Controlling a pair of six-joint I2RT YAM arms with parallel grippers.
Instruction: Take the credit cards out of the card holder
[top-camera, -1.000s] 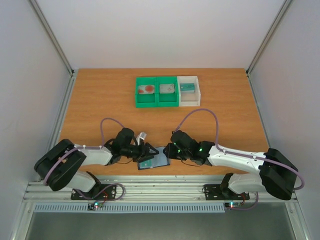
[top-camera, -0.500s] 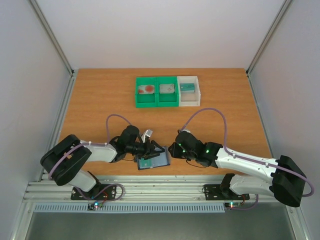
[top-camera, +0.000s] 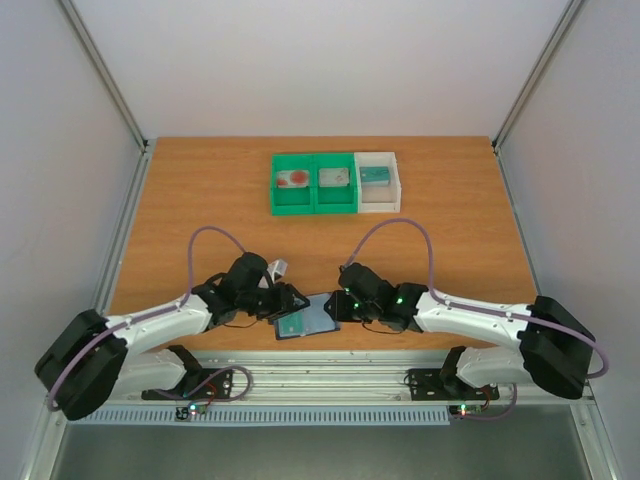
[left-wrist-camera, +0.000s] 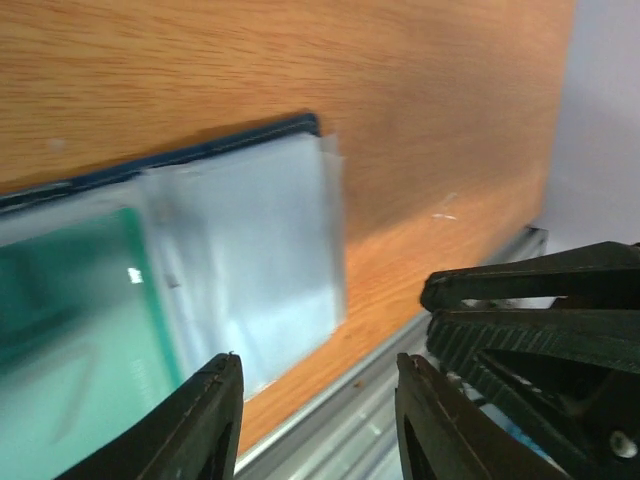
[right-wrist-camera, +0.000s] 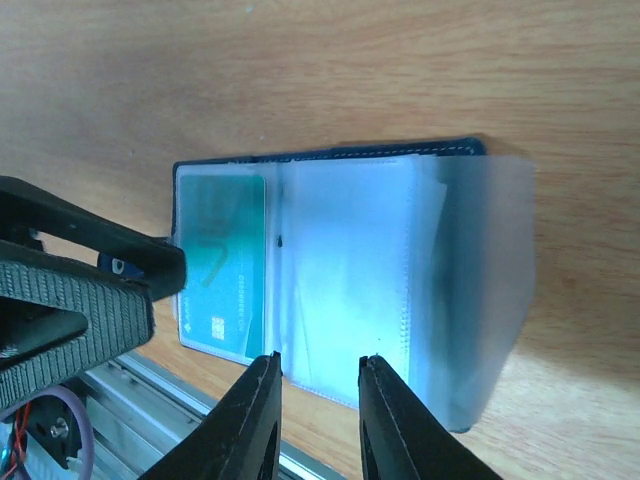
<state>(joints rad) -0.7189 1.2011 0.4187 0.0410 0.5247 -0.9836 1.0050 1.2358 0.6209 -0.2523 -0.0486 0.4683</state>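
Two pincers flank the card holder (top-camera: 308, 320), which lies opened flat on the desk (top-camera: 200, 200) with its clear sleeves facing up. The left pincer (left-wrist-camera: 318, 365) hangs at the holder's left end, released, nothing between its fingers. The right pincer (right-wrist-camera: 320, 360) hovers over the holder's middle sleeves, fingers part-way apart and likewise grasping nothing. A teal card (right-wrist-camera: 220, 260) sits inside the sleeve on the holder's left panel; no pale card shows in the holder. The likely trouble, as I judge it, is the slick, floppy plastic: fingers could pinch sleeve and card together and lift the whole holder, or drag it off the desk edge just beside it. The pincers also work close enough to knock each other. Small marks on the teal card are too blurred to read, and no brand shows.
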